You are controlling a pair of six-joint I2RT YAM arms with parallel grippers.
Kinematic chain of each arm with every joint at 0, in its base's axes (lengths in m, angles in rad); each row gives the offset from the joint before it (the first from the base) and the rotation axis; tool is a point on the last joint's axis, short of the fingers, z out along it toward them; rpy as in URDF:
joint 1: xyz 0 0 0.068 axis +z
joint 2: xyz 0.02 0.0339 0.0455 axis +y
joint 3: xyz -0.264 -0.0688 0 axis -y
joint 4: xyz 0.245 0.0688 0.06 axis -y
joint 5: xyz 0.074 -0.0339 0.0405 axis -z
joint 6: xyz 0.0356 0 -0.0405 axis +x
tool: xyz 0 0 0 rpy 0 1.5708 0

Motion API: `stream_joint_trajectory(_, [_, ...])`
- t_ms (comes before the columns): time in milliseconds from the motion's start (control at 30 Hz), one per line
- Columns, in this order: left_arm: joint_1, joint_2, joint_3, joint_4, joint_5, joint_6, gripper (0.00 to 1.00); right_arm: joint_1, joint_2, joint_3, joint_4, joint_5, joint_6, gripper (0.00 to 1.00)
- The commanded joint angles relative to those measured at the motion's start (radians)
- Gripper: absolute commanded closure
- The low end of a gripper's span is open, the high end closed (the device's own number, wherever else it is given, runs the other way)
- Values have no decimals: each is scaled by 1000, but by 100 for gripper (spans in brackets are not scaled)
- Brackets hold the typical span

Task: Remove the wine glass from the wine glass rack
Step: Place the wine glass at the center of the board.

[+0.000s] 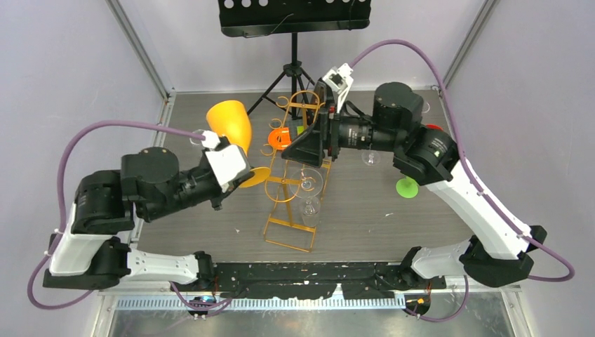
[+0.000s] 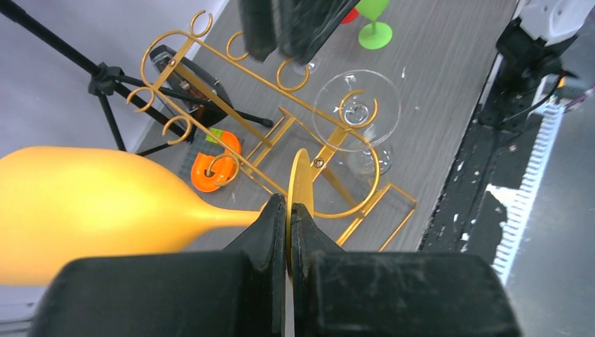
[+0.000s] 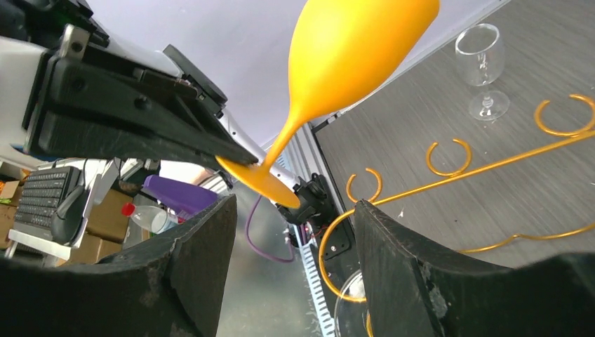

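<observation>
**A:** Where is the glass?

**B:** The opaque yellow-orange wine glass point(image 1: 230, 123) is off the gold wire wine glass rack point(image 1: 289, 199). In the overhead view it is held up left of centre, tilted on its side. Its bowl points to the upper left and its round foot points towards the rack's left rail.

**A:** Does the foot touch the wire?

**B:** I cannot tell. It is just beside the rail.

**A:** And the left jaws?

**B:** They are clamped together on that foot. In the left wrist view the thin disc stands edge-on between the two black pads point(image 2: 263, 232). The stem runs off left into the bowl at the frame's left edge.

**A:** The right jaws?

**B:** They are wide apart with nothing between them. Seen from overhead, they hang over the rack's upper end at the middle of the frame. In the right wrist view the yellow foot shows beyond the gap, farther off.

**A:** What else is on the rack?

**B:** A clear stemmed glass point(image 2: 356, 109) hangs upside down with its foot caught in a scroll hook.

**A:** What is around it?

**B:** A green stemmed glass point(image 1: 407, 186) stands on the grey tabletop point(image 1: 379, 217), right of centre. A black tripod music stand point(image 1: 295, 17) stands at the top.
</observation>
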Motion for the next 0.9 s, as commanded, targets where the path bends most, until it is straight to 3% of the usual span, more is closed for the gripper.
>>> stream_joint_trajectory(0, [-123, 11, -32, 85, -240, 80, 100, 29, 24, 56, 61, 6, 23, 32])
stream_joint_trajectory(300, [-283, 16, -119, 173, -422, 136, 100, 66, 93, 80, 72, 14, 28, 32])
stream_joint_trajectory(867, [-366, 3, -168, 243, -508, 191, 100, 111, 165, 74, 97, 27, 41, 33])
